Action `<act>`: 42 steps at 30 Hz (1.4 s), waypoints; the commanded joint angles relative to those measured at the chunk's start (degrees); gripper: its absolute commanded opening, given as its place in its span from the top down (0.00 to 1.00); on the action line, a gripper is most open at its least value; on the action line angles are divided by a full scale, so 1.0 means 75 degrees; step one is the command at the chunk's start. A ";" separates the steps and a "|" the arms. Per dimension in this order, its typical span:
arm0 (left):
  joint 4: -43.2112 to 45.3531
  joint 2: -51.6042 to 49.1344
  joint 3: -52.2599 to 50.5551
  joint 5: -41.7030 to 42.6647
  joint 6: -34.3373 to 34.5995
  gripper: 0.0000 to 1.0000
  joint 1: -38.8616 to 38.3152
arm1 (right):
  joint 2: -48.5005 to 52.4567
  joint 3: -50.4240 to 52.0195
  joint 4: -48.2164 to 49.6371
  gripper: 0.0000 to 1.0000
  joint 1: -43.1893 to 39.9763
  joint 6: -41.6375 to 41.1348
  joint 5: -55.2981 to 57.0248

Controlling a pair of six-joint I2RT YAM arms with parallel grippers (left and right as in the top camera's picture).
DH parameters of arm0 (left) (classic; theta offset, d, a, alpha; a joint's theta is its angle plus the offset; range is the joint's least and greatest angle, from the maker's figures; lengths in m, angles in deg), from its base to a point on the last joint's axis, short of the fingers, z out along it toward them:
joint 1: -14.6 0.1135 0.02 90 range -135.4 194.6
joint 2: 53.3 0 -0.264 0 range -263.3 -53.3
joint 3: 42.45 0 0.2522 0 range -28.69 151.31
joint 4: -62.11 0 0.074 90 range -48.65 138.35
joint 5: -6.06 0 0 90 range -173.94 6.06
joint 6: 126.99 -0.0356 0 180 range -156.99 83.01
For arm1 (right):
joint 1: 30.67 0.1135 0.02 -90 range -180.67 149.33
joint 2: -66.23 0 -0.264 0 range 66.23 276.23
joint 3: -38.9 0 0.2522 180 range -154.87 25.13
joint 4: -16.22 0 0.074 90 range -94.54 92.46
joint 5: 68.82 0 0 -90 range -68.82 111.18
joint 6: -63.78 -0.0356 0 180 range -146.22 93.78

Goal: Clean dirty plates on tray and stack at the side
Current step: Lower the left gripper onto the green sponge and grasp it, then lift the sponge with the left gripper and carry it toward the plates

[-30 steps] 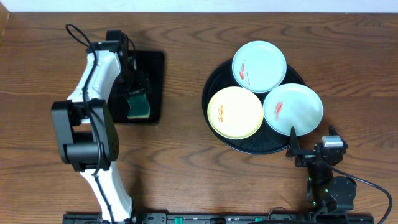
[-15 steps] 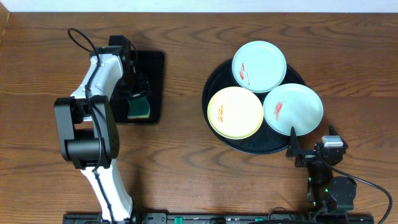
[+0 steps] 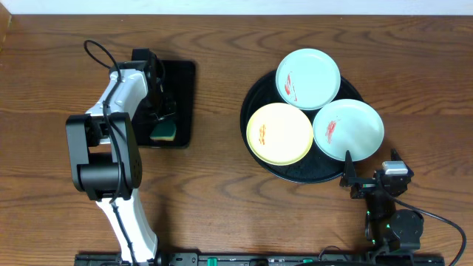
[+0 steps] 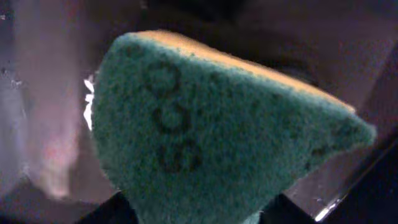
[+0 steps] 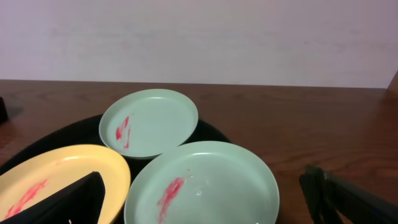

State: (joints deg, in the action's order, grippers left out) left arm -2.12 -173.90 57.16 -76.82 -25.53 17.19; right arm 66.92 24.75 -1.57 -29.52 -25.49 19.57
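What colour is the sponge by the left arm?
The sponge is green-faced with a yellow backing; clearest in the left wrist view.

Left arm [image 3: 122, 83]: white shell, black joints, thin black cable [image 3: 98, 49]. Right arm [image 3: 395, 225]: black, green light.

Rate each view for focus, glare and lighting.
Overhead: evenly lit and sharp, table grain legible. Left wrist: dim, the sponge fills the frame close up, surroundings blurred. Right wrist: plates clear, its own fingers dark and soft.
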 commanded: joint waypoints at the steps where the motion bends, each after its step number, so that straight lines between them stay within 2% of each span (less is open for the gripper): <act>1: -0.0023 -0.0038 -0.0044 -0.0015 0.0000 0.67 0.0032 | -0.0041 0.0003 -0.0032 0.01 0.0047 0.0111 0.0009; 2: 0.0000 -0.0038 -0.0044 -0.0015 0.0003 0.78 0.0032 | -0.0041 0.0003 -0.0032 0.01 0.0047 0.0111 0.0009; 3: 0.0009 -0.0038 -0.0032 -0.0015 0.0003 0.86 0.0032 | -0.0041 0.0003 -0.0032 0.01 0.0047 0.0111 0.0009; 5: -0.0070 -0.0032 0.0050 -0.0009 0.0003 0.92 0.0032 | -0.0041 0.0003 -0.0032 0.01 0.0047 0.0111 0.0009; 10: -0.0612 0.0137 0.0437 -0.0012 0.0003 0.92 0.0032 | -0.0041 0.0003 -0.0032 0.01 0.0047 0.0114 0.0009; 15: -0.0597 0.0825 0.0458 -0.0003 0.0006 0.93 0.0032 | -0.0041 0.0003 -0.0032 0.01 0.0047 0.0114 0.0009; 24: -0.0178 0.3101 0.0458 0.0734 0.0003 0.93 0.0032 | -0.0041 0.0003 -0.0032 0.01 0.0047 0.0111 0.0009; 32: 0.0705 0.4951 0.0458 0.0764 -0.0012 0.92 0.0032 | -0.0041 0.0003 -0.0032 0.01 0.0047 0.0111 0.0009; 37: 0.1029 0.5088 0.0449 0.0761 -0.0029 0.93 0.0032 | -0.0041 0.0003 -0.0032 0.01 0.0047 0.0111 0.0009; 42: 0.1279 0.4395 0.0146 0.0367 -0.0032 0.92 0.0032 | -0.0041 0.0003 -0.0032 0.01 0.0047 0.0114 0.0009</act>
State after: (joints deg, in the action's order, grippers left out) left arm 6.36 -137.22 59.47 -72.13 -25.22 17.19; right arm 66.92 24.75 -1.57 -29.52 -25.51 19.57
